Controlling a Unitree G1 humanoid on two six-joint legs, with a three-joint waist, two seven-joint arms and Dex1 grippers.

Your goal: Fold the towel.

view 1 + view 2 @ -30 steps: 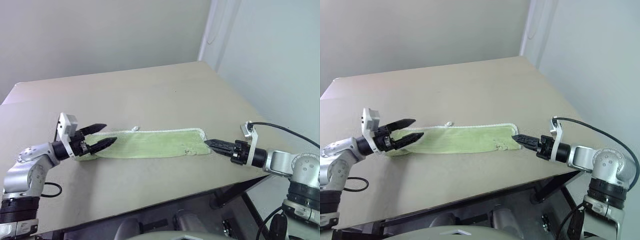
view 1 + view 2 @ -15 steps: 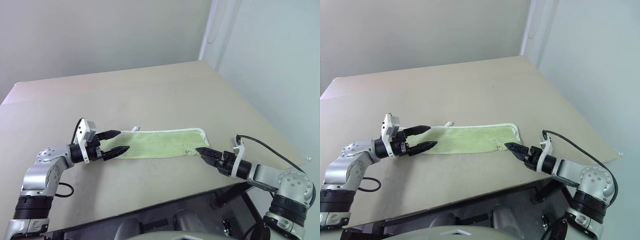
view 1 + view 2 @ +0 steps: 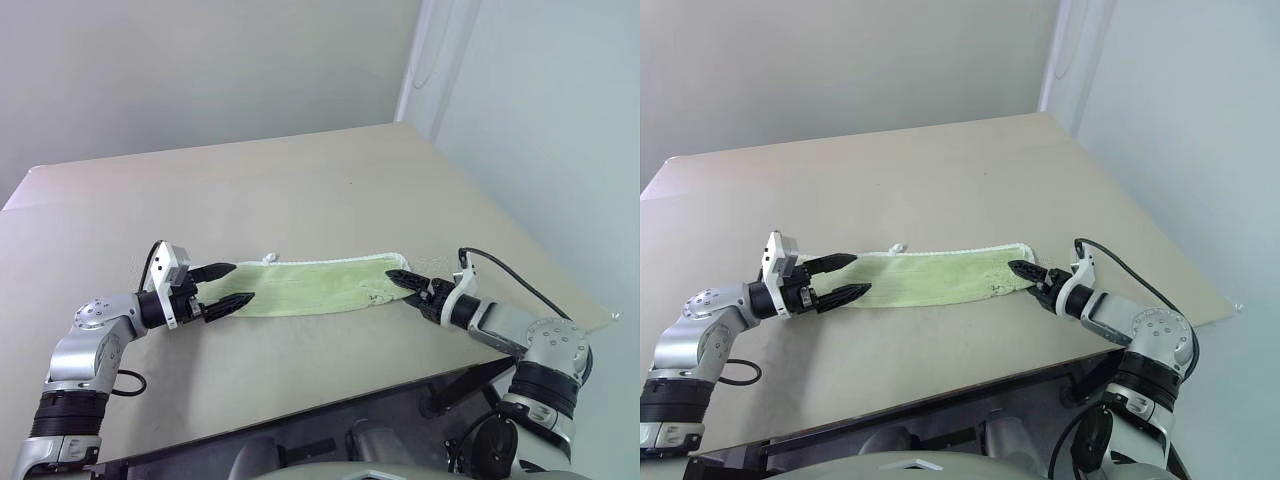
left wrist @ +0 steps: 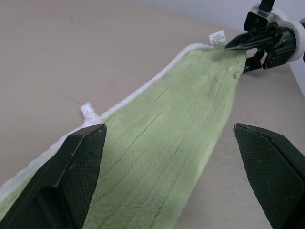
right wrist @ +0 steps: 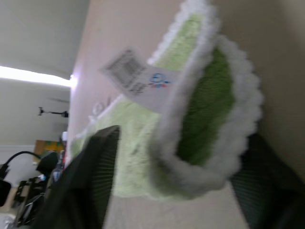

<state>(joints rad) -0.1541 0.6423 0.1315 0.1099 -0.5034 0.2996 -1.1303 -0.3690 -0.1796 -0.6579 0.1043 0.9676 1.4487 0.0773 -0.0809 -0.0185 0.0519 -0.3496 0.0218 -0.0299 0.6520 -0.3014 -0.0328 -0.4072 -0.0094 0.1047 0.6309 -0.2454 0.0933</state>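
Left eye view: the towel, a light green strip folded lengthwise with white stitched edging, lies flat on the tabletop near its front edge, running from left to right. At its left end the left pincer has its two black fingers spread wide, one on each side of the cloth, as the left wrist view confirms, with nothing pinched. At the right end the right pincer has its fingers partly spread about the towel's upturned corner; the right wrist view shows that white-edged corner and a white printed label between the fingers, but whether they pinch the cloth cannot be told.
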